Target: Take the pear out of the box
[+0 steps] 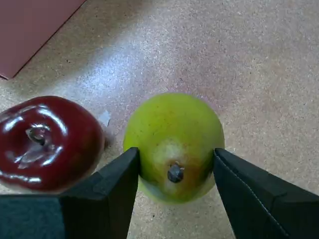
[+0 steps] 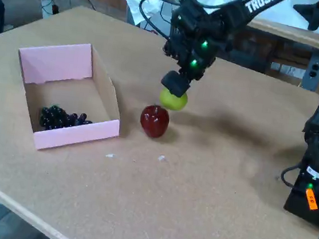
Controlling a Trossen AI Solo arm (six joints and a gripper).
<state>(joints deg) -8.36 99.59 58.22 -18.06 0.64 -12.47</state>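
The yellow-green pear (image 1: 174,144) sits between my gripper's (image 1: 176,155) two black fingers, stem end toward the wrist camera, and both pads press its sides. In the fixed view the pear (image 2: 174,100) is outside the pink box (image 2: 77,134), to the box's right, under the gripper (image 2: 176,88). Whether the pear rests on the table or hangs just above it is unclear. A pink corner of the box (image 1: 30,30) shows at the upper left of the wrist view.
A shiny dark red apple (image 2: 155,121) stands on the table right beside the pear, on its left in the wrist view (image 1: 47,142). Dark grapes (image 2: 62,117) lie inside the box. The arm's base (image 2: 315,172) stands at the right table edge.
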